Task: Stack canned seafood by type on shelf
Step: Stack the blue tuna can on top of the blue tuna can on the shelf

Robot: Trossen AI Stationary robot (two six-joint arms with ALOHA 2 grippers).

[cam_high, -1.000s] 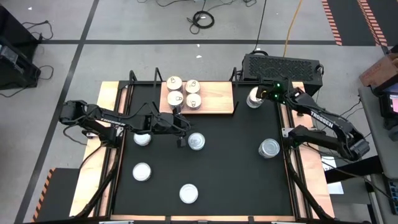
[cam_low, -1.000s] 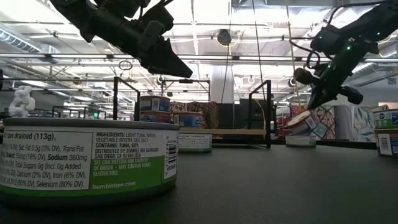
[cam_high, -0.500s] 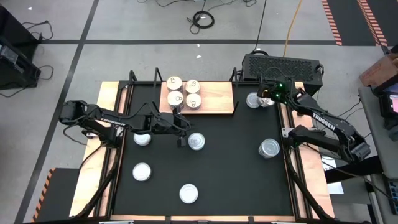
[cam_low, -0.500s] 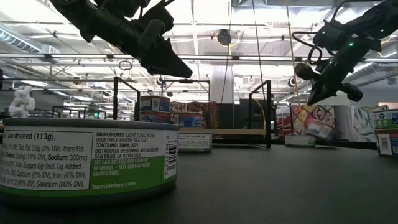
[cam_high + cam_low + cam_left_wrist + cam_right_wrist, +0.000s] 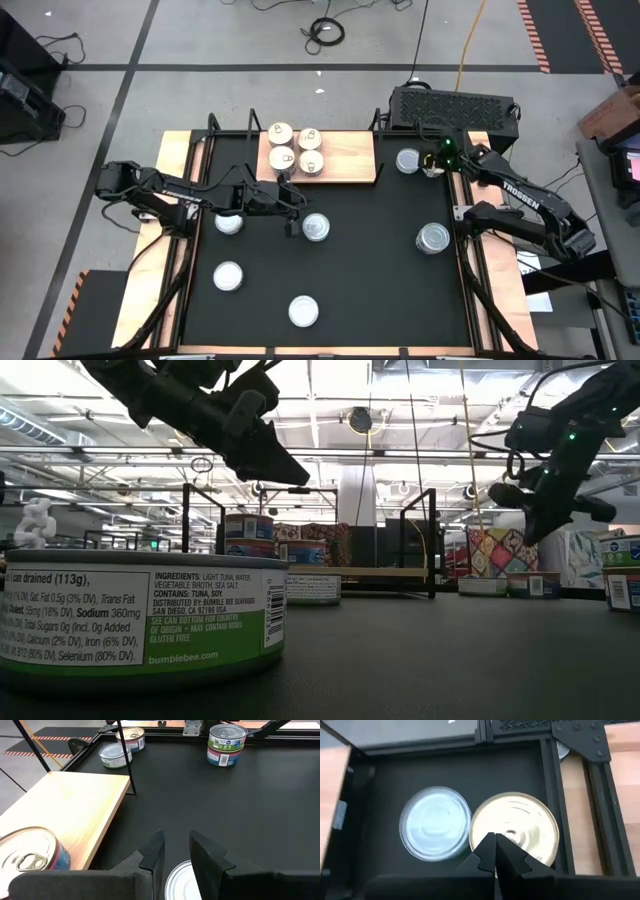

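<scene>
Four cans (image 5: pixel 296 148) with cream tops stand on the left end of the wooden shelf (image 5: pixel 345 155). My left gripper (image 5: pixel 291 215) hovers open just in front of the shelf, beside a silvery-topped can (image 5: pixel 316 227) that shows under its fingers (image 5: pixel 182 881). My right gripper (image 5: pixel 495 842) is shut and hangs above the table at the far right. Below it a gold-topped can (image 5: pixel 517 825) and a silvery-blue can (image 5: pixel 436 830) rest flat side by side. In the low view my right gripper (image 5: pixel 541 532) is clear of both.
Loose cans lie at the table's left (image 5: pixel 229 222), near left (image 5: pixel 228 276) and near middle (image 5: pixel 304 311). A two-can stack (image 5: pixel 434 238) stands at the right. Black rods (image 5: pixel 125 755) rise at the shelf's ends. A black box (image 5: pixel 455 108) sits beyond the far edge.
My right gripper, staying shut, has swung toward the table's right edge and tipped. The can that stood tilted beneath it has dropped flat onto the table beside the other can.
</scene>
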